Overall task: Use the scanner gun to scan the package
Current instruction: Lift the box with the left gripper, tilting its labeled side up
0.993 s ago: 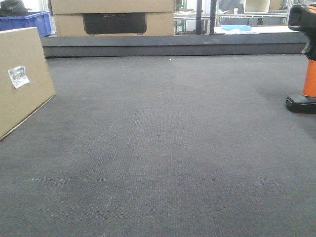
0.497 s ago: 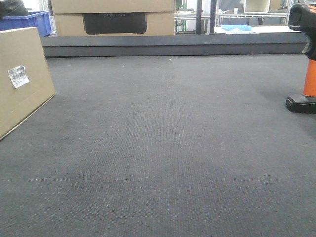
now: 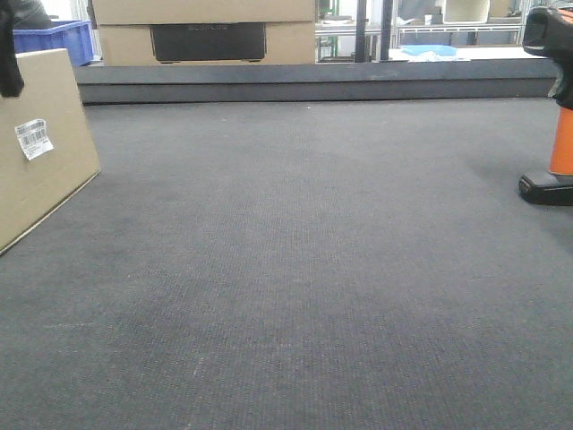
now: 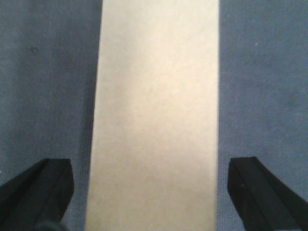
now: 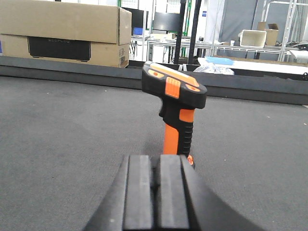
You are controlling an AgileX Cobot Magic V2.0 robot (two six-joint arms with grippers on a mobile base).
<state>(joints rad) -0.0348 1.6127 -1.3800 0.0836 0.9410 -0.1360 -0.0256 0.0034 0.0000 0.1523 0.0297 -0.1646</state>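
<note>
The package (image 3: 40, 148) is a tan cardboard box leaning at the far left, with a white barcode label (image 3: 33, 139) on its face. A dark part of my left gripper (image 3: 9, 58) shows just above its top edge. In the left wrist view my left gripper (image 4: 151, 168) is open, with its black fingers (image 4: 45, 187) on either side of the box's narrow top face (image 4: 156, 110) and apart from it. The scanner gun (image 3: 555, 116), black and orange, stands upright at the far right. My right gripper (image 5: 155, 166) is shut and empty, low, just short of the scanner (image 5: 175, 94).
The surface is a dark grey mat (image 3: 295, 269) with a raised ledge (image 3: 313, 81) along the back. Behind it stand large cardboard boxes (image 3: 206, 31), a blue crate (image 3: 58, 38) and metal racks.
A dark part of my left gripper has come down into the front view above the package's top left. The package and the scanner have not moved.
</note>
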